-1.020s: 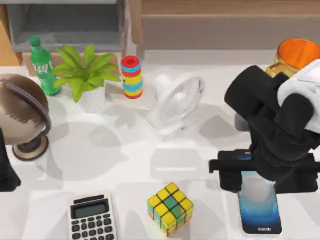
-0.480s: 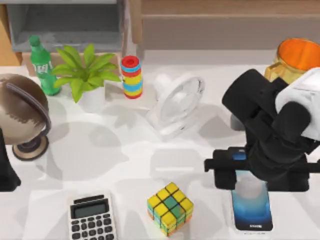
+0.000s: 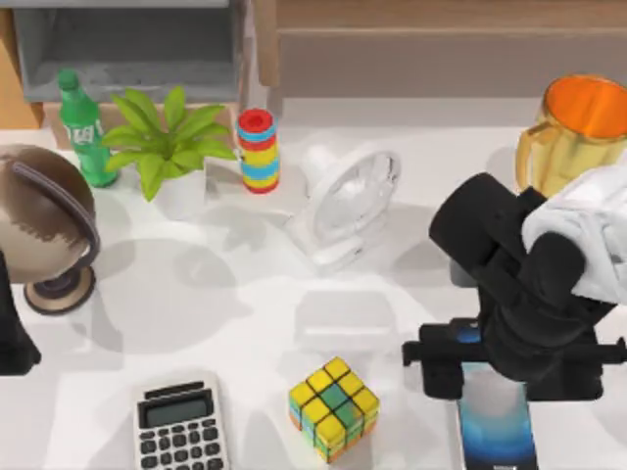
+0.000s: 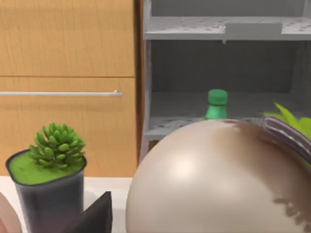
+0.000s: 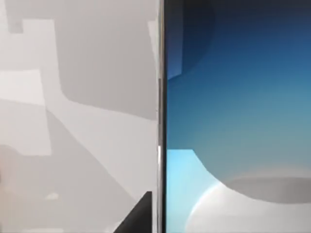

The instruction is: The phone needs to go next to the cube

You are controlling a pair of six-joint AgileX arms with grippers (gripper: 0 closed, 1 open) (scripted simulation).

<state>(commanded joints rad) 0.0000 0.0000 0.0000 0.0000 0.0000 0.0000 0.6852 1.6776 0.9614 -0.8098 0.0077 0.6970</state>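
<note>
Two arms: right arm works at the top view's lower right; left arm is parked at the left edge, a dark sliver cut off by the frame.
Right pincer [image 3: 497, 370]: black crossbar and housing sit directly over the phone's upper end; fingers hidden beneath the arm, so I cannot tell whether they are spread or closed on anything.
Phone: one slim flat rectangular smartphone [image 3: 498, 423] with a blue-to-white screen and thin light edge, lower right of the white surface [image 3: 245, 304]; top end covered by the pincer, bottom end cut off by the frame. Right wrist view shows its glossy screen [image 5: 238, 116] and straight metallic edge close up.
Cube: one small 3x3 puzzle cube [image 3: 334, 407] with yellow, green, orange and blue tiles, left of the phone, apart from it.
Calculator: one grey-white calculator [image 3: 179, 424] with dark keys, further left, bottom cut off.
Globe: one brown-and-cream sphere on a stand [image 3: 41, 227], smooth and shiny, partly cut off at left.
Other singles: green plastic bottle [image 3: 82, 127], leafy potted plant [image 3: 168, 147], stack of coloured rings [image 3: 259, 150], white round desk fan [image 3: 345, 204], orange translucent jug [image 3: 576, 132] partly behind the arm.
Left wrist view: small succulent in a dark pot [image 4: 48, 182].
</note>
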